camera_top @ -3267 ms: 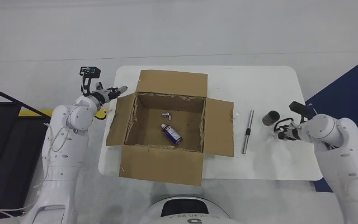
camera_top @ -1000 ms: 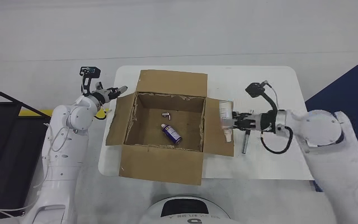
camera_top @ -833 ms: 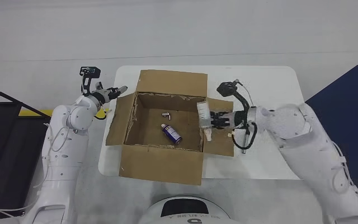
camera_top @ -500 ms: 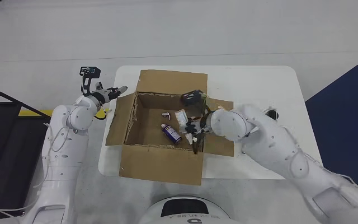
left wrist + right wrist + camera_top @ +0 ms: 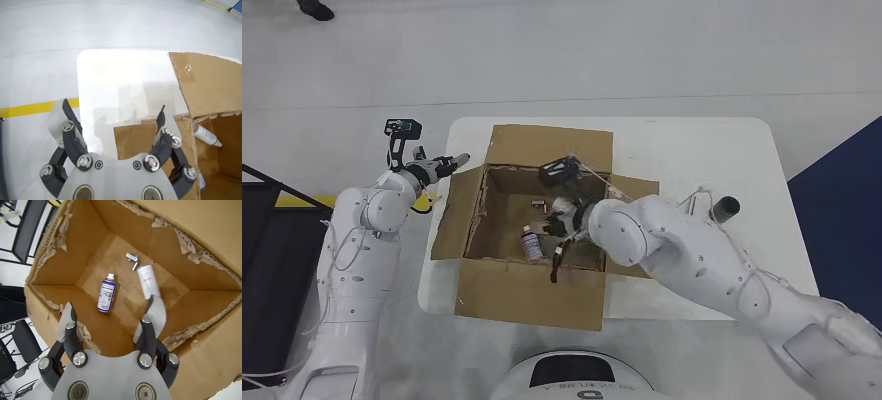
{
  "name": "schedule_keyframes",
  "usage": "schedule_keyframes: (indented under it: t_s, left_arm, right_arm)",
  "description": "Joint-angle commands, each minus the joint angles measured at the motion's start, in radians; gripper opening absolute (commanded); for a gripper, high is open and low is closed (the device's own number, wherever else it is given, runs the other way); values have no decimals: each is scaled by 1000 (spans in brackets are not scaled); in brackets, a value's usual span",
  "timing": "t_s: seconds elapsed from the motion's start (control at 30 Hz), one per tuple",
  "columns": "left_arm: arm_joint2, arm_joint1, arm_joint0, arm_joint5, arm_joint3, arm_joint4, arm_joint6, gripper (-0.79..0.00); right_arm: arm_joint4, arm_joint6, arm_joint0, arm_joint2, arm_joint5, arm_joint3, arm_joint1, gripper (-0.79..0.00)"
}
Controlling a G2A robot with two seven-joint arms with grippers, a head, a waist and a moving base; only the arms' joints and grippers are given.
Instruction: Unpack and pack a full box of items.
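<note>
My right gripper (image 5: pixel 110 303) hangs over the open cardboard box (image 5: pixel 94 243), fingers spread wide, the white bottle (image 5: pixel 148 281) inside unclamped at one fingertip near a blue spray can (image 5: pixel 106 294) and metal bracket (image 5: pixel 133 259), while my left gripper (image 5: pixel 114 106), also apart, hovers by the worktop (image 5: pixel 113 75) corner.

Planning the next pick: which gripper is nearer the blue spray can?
Right. The right gripper hangs over the box above the blue spray can; the left gripper sits outside, past a flap.
</note>
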Motion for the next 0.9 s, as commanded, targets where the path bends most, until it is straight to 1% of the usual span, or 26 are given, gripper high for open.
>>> schedule_keyframes:
  t_s: [0.0, 0.03, 0.13, 0.23, 0.33, 0.4, 0.8, 0.87]
  left_arm:
    - [0, 0, 0, 0, 0, 0, 0, 0]
    - [0, 0, 0, 0, 0, 0, 0, 0]
    - [0, 0, 0, 0, 0, 0, 0, 0]
    - [0, 0, 0, 0, 0, 0, 0, 0]
    - [0, 0, 0, 0, 0, 0, 0, 0]
    - [0, 0, 0, 0, 0, 0, 0, 0]
    - [0, 0, 0, 0, 0, 0, 0, 0]
    - [0, 0, 0, 0, 0, 0, 0, 0]
  right_arm:
    - [-12, -14, -52, 86, 6, -71, 25, 0]
    - [-10, -15, -90, 139, 2, -111, 41, 0]
    - [-21, -12, -225, 345, -18, -210, 92, 0]
    - [-6, 13, -380, 599, -56, -267, 135, 0]
    - [19, 23, -528, 832, -88, -290, 159, 0]
    - [71, -1, -615, 943, -120, -319, 164, 0]
    - [71, -1, -615, 943, -120, -319, 164, 0]
    - [75, -11, -627, 947, -122, -278, 163, 0]
